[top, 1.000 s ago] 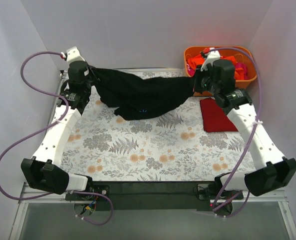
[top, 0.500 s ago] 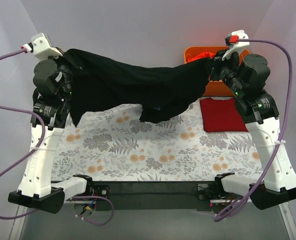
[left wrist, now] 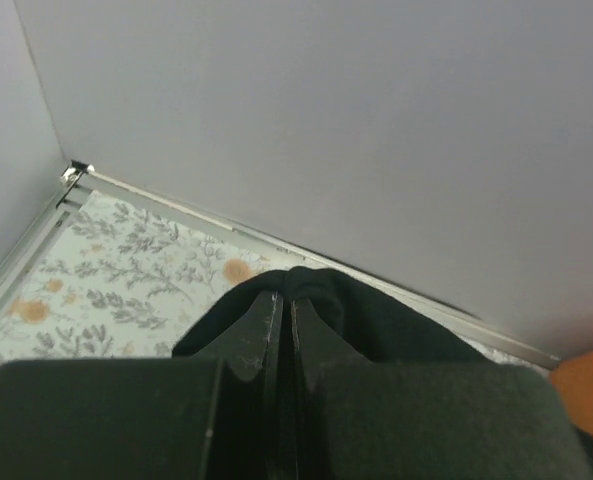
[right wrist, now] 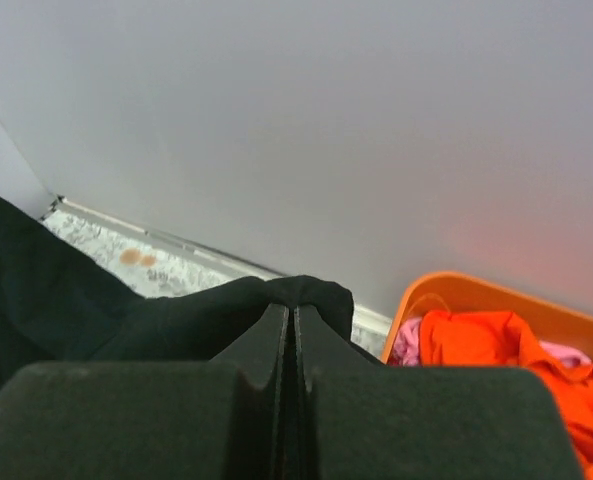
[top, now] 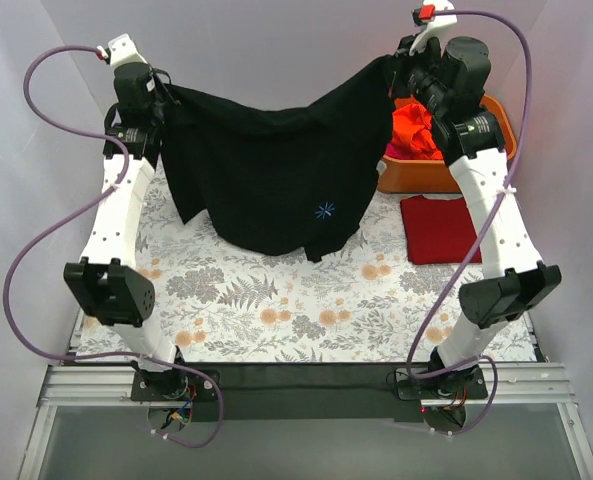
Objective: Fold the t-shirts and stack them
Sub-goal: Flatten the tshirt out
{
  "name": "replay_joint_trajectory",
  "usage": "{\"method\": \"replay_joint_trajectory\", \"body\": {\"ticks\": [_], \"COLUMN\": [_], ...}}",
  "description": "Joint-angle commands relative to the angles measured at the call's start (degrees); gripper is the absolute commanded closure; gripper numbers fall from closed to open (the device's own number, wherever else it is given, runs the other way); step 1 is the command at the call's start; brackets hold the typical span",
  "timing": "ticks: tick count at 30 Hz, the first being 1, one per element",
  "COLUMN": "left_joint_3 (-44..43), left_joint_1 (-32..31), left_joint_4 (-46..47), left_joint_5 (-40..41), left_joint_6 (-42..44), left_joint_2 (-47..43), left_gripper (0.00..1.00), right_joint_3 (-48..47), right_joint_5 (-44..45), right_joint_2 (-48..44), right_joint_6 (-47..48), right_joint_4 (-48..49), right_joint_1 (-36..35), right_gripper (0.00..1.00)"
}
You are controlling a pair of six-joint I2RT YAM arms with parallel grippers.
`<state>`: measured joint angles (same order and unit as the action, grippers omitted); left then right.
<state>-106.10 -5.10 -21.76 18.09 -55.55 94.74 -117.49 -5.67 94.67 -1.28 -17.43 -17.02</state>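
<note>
A large black t-shirt (top: 276, 170) hangs in the air, stretched between both grippers, its lower hem just above the tablecloth. My left gripper (top: 166, 95) is shut on its left shoulder; the cloth bulges past the fingertips in the left wrist view (left wrist: 321, 290). My right gripper (top: 394, 68) is shut on the right shoulder, seen bunched in the right wrist view (right wrist: 301, 293). A folded dark red t-shirt (top: 438, 230) lies flat at the right of the table. Orange (top: 413, 130) and pink shirts lie in the tub (right wrist: 476, 345).
The orange plastic tub (top: 446, 175) stands at the back right, under my right arm. The floral tablecloth (top: 296, 300) covers the table. Grey walls close in at the back and both sides.
Both arms have risen and lifted the black t-shirt off the table; it now hangs stretched and open between them, higher than before.
</note>
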Motion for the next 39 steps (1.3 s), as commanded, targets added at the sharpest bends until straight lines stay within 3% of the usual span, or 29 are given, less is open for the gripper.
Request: {"method": "replay_joint_trajectory", "body": {"ticks": [1,4,6,7,9,13,15,20,26,30,39], "left_joint_3": [-13.64,-19.39,-19.23,-18.53,-16.26,-2.21,9.48,38.96,62.92,69.53,72.09], "left_joint_1": [2.81,3.43,3.87,4.13,4.40,4.49,4.49,4.49,4.49,3.17,1.15], "left_joint_4": [-1.18,-0.40,2.40,3.03,4.26,7.69,9.10,9.28,1.31,-7.23,-18.84], "left_joint_5": [-6.38,-10.43,-12.80,-13.42,-14.83,-13.96,-13.43,-9.75,-8.93,-10.18,-8.69], "left_joint_6": [-4.12,-4.39,-3.43,-3.34,-3.25,-4.13,-5.00,-10.79,-21.77,-23.81,-32.23], "left_joint_2": [1.83,2.47,0.02,-1.04,-4.99,-14.30,-20.43,-35.47,-54.11,-59.14,-62.13], "left_gripper": [1.00,1.00,1.00,1.00,1.00,1.00,1.00,1.00,1.00,1.00,0.99], "right_joint_3": [-9.59,-6.55,-1.10,5.19,8.76,16.48,24.13,45.88,65.53,73.27,85.05], "right_joint_5": [-1.18,-1.10,-0.83,-0.66,-1.18,-5.65,-8.55,-15.32,-20.16,-19.03,-21.05], "right_joint_2": [1.21,-1.15,-6.57,-8.69,-13.01,-18.11,-21.80,-31.54,-40.95,-44.74,-47.30], "right_joint_6": [1.01,1.97,3.47,3.91,6.36,9.62,10.42,8.58,-3.96,-9.78,-13.58], "right_joint_4": [8.63,16.09,26.24,29.18,32.71,32.29,31.59,26.84,16.85,2.54,-14.20], "right_joint_1": [1.02,1.11,1.11,1.11,1.19,1.20,1.19,1.20,1.19,1.20,1.11], "right_gripper": [0.99,0.99,0.99,0.99,0.99,0.99,0.99,0.99,0.99,0.99,0.96]}}
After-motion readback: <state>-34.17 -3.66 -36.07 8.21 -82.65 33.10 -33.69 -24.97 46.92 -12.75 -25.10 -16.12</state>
